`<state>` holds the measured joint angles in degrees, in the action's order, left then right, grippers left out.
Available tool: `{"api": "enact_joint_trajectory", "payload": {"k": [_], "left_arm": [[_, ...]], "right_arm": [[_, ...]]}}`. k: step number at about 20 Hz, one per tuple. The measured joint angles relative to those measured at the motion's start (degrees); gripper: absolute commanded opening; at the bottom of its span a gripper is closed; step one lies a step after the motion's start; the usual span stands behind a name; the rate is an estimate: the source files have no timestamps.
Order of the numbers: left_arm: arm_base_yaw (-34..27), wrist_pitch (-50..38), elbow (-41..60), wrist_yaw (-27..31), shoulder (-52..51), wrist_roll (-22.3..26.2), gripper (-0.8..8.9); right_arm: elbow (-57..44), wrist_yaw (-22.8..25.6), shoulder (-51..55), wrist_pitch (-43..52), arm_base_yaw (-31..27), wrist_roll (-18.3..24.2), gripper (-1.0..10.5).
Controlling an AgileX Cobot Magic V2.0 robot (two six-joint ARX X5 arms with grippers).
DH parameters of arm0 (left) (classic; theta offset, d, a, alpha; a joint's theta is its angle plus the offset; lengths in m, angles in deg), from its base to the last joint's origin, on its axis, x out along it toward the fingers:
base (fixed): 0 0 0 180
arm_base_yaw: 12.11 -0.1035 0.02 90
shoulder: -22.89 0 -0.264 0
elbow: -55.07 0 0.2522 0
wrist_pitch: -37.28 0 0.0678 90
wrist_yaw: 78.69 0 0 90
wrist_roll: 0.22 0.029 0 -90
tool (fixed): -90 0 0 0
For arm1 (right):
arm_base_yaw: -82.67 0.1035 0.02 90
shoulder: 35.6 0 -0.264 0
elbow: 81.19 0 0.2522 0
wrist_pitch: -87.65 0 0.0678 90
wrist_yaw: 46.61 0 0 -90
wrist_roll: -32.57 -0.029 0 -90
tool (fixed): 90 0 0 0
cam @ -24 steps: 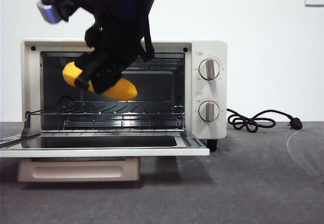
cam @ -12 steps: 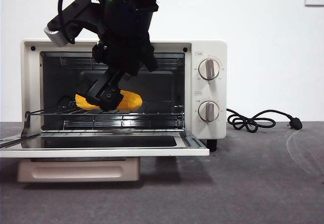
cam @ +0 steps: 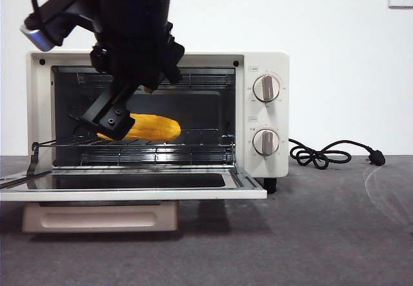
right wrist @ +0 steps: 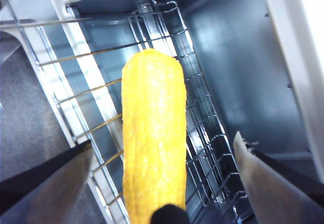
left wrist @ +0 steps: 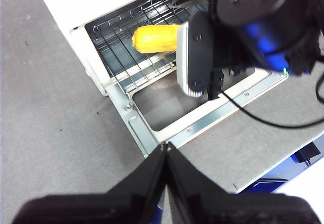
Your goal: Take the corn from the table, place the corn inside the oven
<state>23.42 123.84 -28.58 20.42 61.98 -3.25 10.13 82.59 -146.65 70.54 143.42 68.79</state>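
The right claw (cam: pixel 106 123) has let go of the corn (cam: pixel 151 127) and barely moved since a moment ago, and the corn now lies flat on the rack (cam: pixel 135 145) by itself. The right claw's two jaws are spread wide, one on each side of the corn (right wrist: pixel 153 138), and they do not touch it. The claw hangs in the mouth of the oven (cam: pixel 158 115), by the near end of the corn.

The corn lies on its side on the wire rack inside the oven. In the front view its long side runs from left to right, along the width of the oven, and its rounded end points toward the knobs (cam: pixel 266 115). The claw hides its other end.

The oven door (cam: pixel 132 188) is folded down flat in front. The oven stands on the grey table (cam: pixel 322 234).

The left claw (left wrist: pixel 165 148) is up above the table by the open door, and its jaws are pressed together with nothing in them.
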Motion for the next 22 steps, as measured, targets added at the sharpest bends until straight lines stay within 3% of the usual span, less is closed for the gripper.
{"api": "enact_joint_trajectory", "payload": {"k": [8, 12, 19, 22], "left_arm": [[0.00, -0.35, 0.00, 0.00, 0.00, 0.00, -0.06], [0.00, -2.38, 0.00, 0.00, 0.07, 0.02, -0.06], [0.00, -8.96, 0.00, -0.09, 5.03, 2.58, -0.08], [0.00, -11.76, 0.00, -4.24, 9.05, 5.09, -0.08]], "right_arm": [[0.00, 5.01, 4.31, -1.62, 5.86, -2.71, 4.7], [0.00, 5.18, 9.09, -8.41, 9.60, -6.86, 4.5], [0.00, 5.07, 21.97, -30.56, 11.61, -19.96, 1.3], [0.00, 1.99, 28.00, -38.97, 11.34, -25.14, -0.2]]}}
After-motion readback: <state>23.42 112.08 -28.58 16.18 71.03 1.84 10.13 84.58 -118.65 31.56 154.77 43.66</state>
